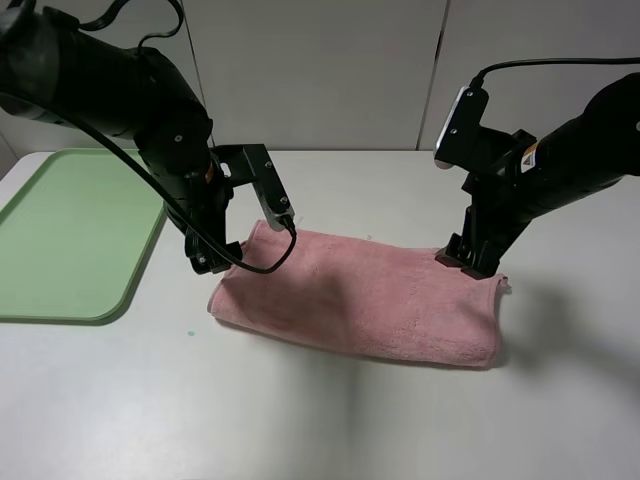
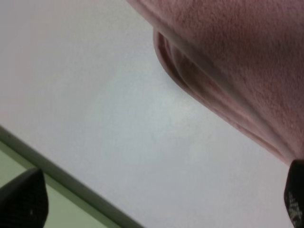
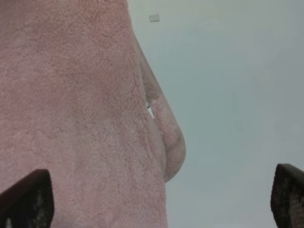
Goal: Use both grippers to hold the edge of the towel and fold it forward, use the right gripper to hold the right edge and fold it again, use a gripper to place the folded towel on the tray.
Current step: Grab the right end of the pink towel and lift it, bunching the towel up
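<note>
The soft pink fluffy terry towel [image 1: 360, 300] lies doubled over in one long band across the middle of the white counter [image 1: 300, 420], flat, with its two layers showing at both short ends. Nothing grips it.

At its right far corner the black right gripper [image 1: 465, 263] hovers well above the cloth, tips down. Its jaws are spread wide with nothing between them: in the wrist view one tip is over the pink pile and the other over bare counter beyond the towel's rounded end.

Over at the left far corner, the black left gripper [image 1: 208, 262] sits just off the cloth's end. Its jaws are wide open too and empty, and the wrist view shows only bare counter between the tips, with the towel's curled end off to one side.

Further left, apart from the towel, the flat pale green plastic tray [image 1: 60, 230] with rounded corners rests on the counter by its edge.
</note>
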Robot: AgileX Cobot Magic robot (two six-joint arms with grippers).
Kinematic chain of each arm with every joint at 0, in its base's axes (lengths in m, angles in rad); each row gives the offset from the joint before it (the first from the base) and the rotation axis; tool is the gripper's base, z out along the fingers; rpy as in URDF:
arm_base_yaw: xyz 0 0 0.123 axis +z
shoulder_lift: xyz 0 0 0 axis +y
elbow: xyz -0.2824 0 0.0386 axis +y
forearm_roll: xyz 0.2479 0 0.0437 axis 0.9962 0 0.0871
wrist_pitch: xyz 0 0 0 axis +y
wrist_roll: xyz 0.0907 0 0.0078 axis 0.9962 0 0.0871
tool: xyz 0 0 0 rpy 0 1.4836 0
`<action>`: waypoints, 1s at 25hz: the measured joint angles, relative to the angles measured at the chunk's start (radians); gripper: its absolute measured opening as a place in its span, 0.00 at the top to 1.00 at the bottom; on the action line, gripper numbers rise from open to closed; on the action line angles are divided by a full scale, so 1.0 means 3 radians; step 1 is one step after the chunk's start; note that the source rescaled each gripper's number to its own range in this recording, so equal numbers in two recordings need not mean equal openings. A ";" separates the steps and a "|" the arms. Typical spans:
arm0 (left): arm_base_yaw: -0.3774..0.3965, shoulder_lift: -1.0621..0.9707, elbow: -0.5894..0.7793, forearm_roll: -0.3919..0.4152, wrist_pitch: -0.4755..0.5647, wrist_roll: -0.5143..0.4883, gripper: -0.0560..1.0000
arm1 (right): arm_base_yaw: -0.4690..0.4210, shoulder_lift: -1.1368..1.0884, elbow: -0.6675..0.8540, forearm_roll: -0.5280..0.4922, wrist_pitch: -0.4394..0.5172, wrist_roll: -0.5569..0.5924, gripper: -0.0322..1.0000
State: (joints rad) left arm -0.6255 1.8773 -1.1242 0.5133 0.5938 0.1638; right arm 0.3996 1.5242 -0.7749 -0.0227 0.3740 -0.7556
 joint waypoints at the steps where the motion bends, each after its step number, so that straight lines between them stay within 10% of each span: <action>1: 0.0000 0.0000 0.0000 0.0000 0.0000 0.0000 0.00 | 0.0000 0.0000 0.0000 0.0000 0.0000 0.0036 0.00; 25: 0.0000 -0.0216 0.0000 0.0000 0.0496 -0.0613 0.00 | 0.0000 -0.0203 0.0000 0.0000 0.0273 0.0815 0.00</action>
State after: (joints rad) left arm -0.6255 1.8126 -1.1242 0.5133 0.7425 -0.0202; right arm 0.3996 1.4633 -0.7749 -0.0227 0.4559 -0.5112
